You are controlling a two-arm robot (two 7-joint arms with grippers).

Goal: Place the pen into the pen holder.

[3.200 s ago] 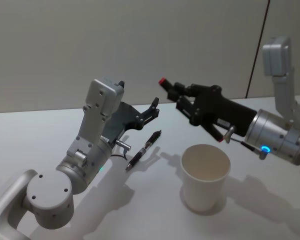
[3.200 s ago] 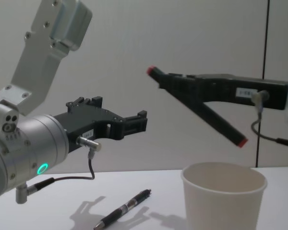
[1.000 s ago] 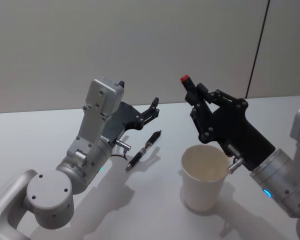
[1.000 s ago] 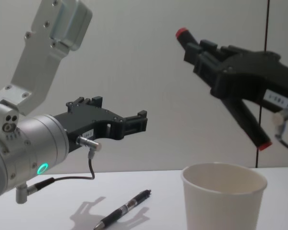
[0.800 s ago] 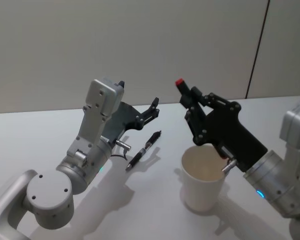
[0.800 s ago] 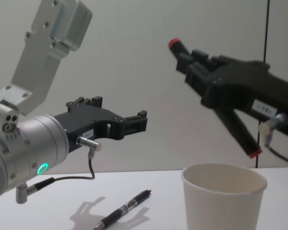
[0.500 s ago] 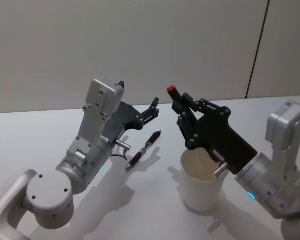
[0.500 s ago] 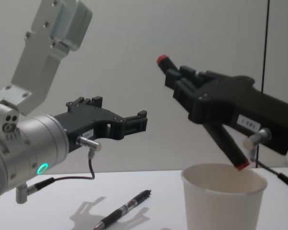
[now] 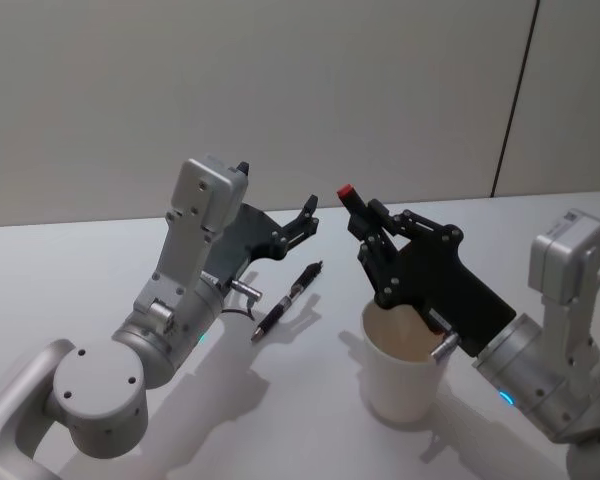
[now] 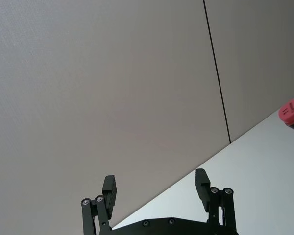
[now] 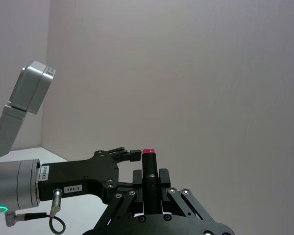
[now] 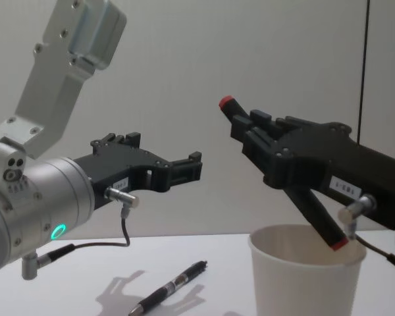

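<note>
My right gripper (image 12: 249, 129) is shut on a black pen (image 12: 319, 217) with red ends and holds it tilted over the pen holder (image 12: 307, 276), a wide white paper cup. The pen's lower red end (image 12: 340, 244) sits just inside the cup's rim, and its upper red end (image 9: 346, 192) points up and away. In the right wrist view the pen (image 11: 149, 182) stands between the fingers of that gripper (image 11: 150, 178). A second, black pen (image 9: 288, 300) lies on the table left of the pen holder (image 9: 408, 355). My left gripper (image 9: 302, 222) hangs open above that pen, holding nothing.
The white table (image 9: 70, 270) runs back to a plain grey wall with a dark vertical seam (image 9: 516, 95). My left arm's silver elbow (image 9: 100, 395) fills the near left. In the left wrist view the open left gripper (image 10: 156, 186) faces the wall.
My right gripper has turned and moved slightly down over the cup, tilting the pen so its lower end dips into the cup's mouth. The left arm and the table pen stayed still.
</note>
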